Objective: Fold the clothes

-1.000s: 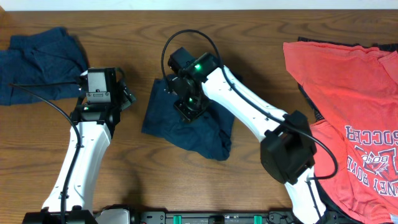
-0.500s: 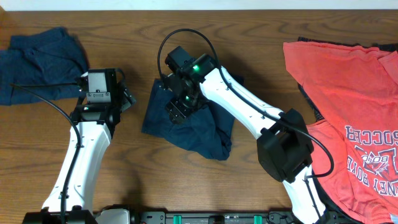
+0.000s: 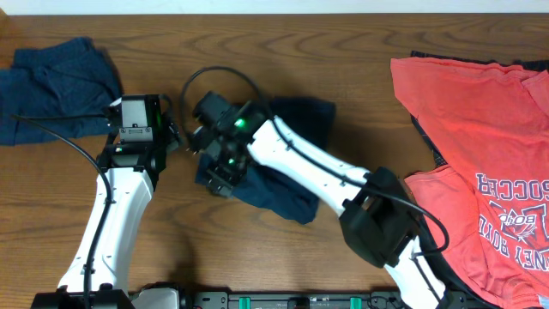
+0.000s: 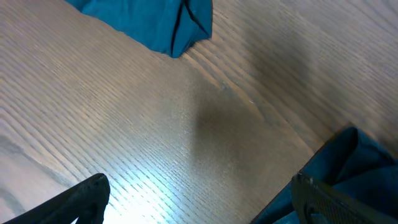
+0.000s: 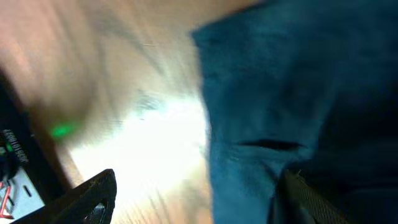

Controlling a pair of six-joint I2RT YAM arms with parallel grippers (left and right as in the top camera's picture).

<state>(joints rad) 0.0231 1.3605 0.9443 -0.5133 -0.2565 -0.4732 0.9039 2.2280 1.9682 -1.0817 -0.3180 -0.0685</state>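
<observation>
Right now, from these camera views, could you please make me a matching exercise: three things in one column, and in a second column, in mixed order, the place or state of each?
Column one:
1. coral-red T-shirt
2. left gripper
3. right gripper

Column two:
A. open, above the edge of a navy shirt
B. spread out on the right side of the table
C. open, above bare wood

Pairs: 1-B, 2-C, 3-A
</observation>
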